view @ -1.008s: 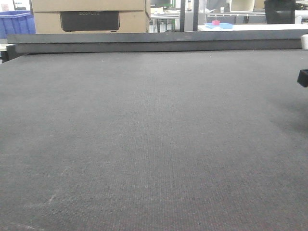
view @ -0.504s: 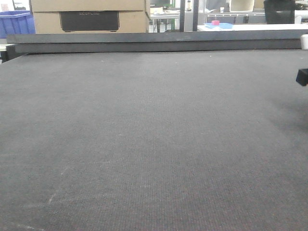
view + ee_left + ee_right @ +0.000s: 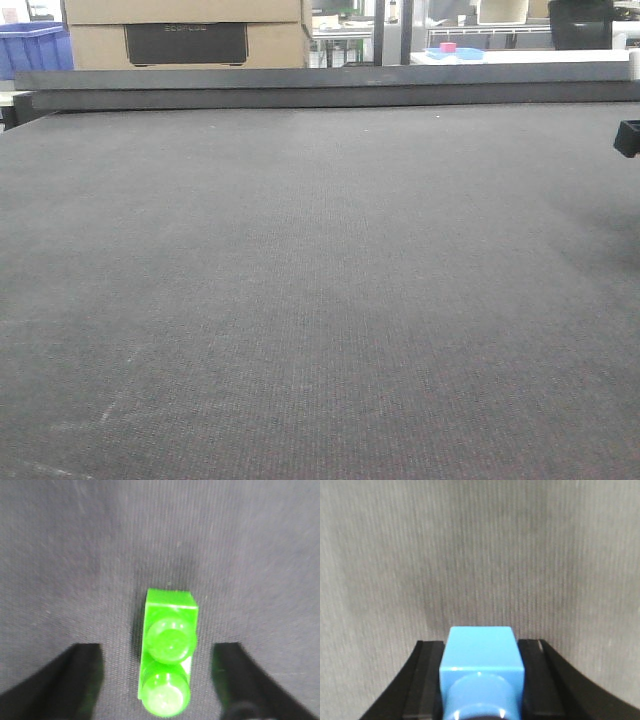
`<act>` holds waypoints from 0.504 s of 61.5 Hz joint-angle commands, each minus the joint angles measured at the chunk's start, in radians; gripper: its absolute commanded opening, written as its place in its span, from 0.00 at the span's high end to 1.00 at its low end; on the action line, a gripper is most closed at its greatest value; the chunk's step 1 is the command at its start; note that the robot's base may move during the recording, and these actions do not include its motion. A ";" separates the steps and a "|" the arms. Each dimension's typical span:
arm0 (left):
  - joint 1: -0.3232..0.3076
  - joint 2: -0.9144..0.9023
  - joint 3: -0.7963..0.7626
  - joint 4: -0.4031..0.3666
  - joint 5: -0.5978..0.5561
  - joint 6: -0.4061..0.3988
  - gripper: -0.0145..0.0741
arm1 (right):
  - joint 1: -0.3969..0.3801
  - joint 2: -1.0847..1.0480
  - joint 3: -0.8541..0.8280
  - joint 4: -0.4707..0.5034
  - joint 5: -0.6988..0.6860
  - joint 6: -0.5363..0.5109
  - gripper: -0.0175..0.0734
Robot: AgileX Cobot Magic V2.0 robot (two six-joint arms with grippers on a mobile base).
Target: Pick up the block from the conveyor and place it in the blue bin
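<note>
The conveyor (image 3: 300, 280) is a wide dark grey woven belt with a darker edge rail (image 3: 320, 88) at the back. In the left wrist view a green two-stud block (image 3: 167, 655) lies on the belt (image 3: 150, 540). My left gripper (image 3: 157, 680) is open, with one dark finger on each side of the block and a gap on both sides. My right gripper (image 3: 481, 680) is shut on a light blue block (image 3: 481, 655) over the belt. A black part of the right gripper (image 3: 628, 138) shows at the front view's right edge. The blue bin (image 3: 35, 48) stands at the far left, behind the conveyor.
A cardboard box (image 3: 185, 35) with a dark panel stands behind the rail. A pale table with a blue dish and a pink item (image 3: 452, 50) is at the back right. A black chair (image 3: 580, 22) sits at the top right.
The black part of the right gripper at the front view's right edge has moved up a little. The belt looks the same.
</note>
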 commanded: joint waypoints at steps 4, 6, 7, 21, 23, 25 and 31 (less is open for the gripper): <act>-0.001 0.001 0.073 -0.007 -0.106 0.004 0.40 | -0.004 -0.008 0.001 -0.002 -0.021 -0.004 0.99; -0.001 0.001 0.098 -0.009 -0.129 0.004 0.40 | -0.004 -0.008 0.001 -0.002 -0.023 -0.004 0.99; -0.001 0.001 0.107 -0.009 -0.141 0.004 0.40 | -0.004 -0.008 0.001 -0.002 -0.023 -0.004 0.99; -0.006 0.003 0.163 -0.011 -0.234 0.061 0.40 | -0.004 -0.008 0.001 -0.002 -0.028 -0.004 0.99; -0.006 0.003 0.163 -0.011 -0.234 0.061 0.40 | -0.004 -0.008 0.001 -0.002 -0.029 -0.004 0.99; -0.006 0.003 0.163 -0.011 -0.234 0.061 0.40 | -0.004 -0.008 0.001 -0.002 -0.030 -0.004 0.99; -0.006 0.007 0.163 -0.012 -0.231 0.061 0.42 | -0.004 -0.008 0.001 -0.002 -0.030 -0.004 0.99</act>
